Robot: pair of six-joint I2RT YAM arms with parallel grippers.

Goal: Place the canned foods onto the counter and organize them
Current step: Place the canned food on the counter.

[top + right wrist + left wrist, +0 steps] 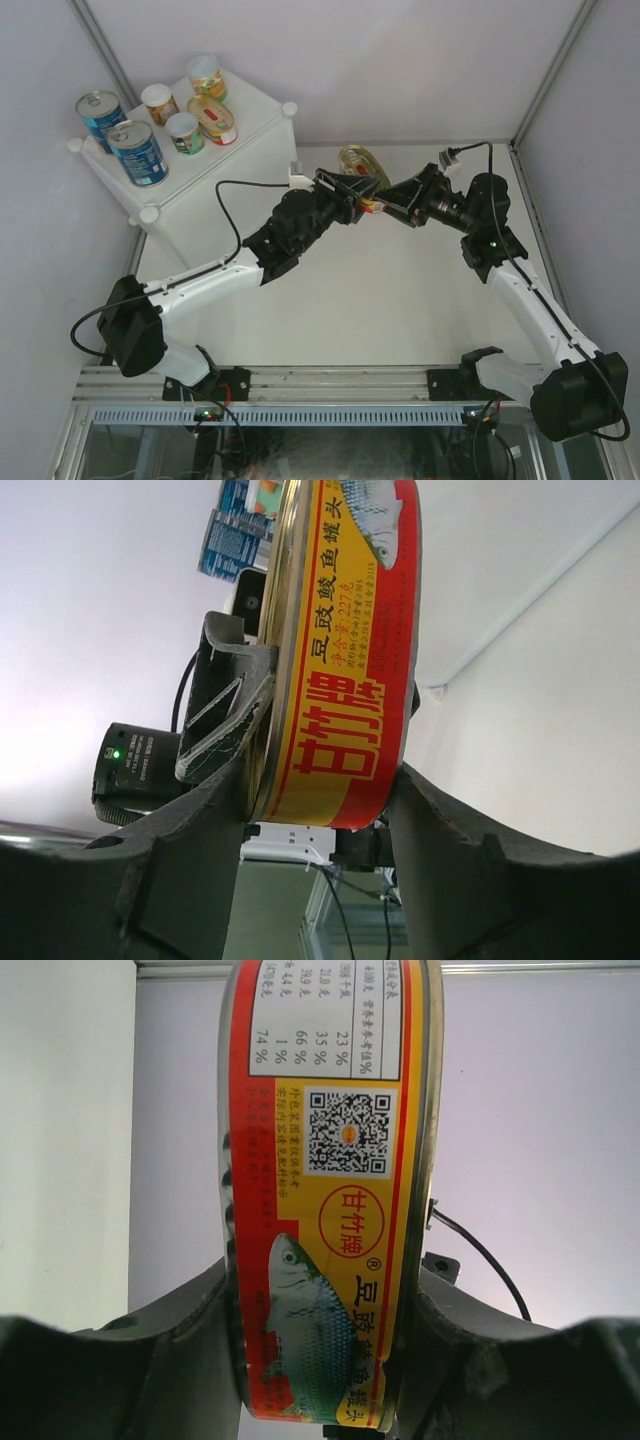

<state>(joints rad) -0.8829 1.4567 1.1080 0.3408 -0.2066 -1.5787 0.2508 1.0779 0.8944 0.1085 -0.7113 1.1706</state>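
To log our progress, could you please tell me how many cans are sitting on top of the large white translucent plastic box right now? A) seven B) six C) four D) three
B: the white translucent plastic box carries two tall blue-labelled cans, three small short round cans and one flat oval red-and-yellow tin, while the second oval tin is off it.

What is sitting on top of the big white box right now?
Two tall blue cans, three small round cans, one flat oval tin. They cover parts of the box top.
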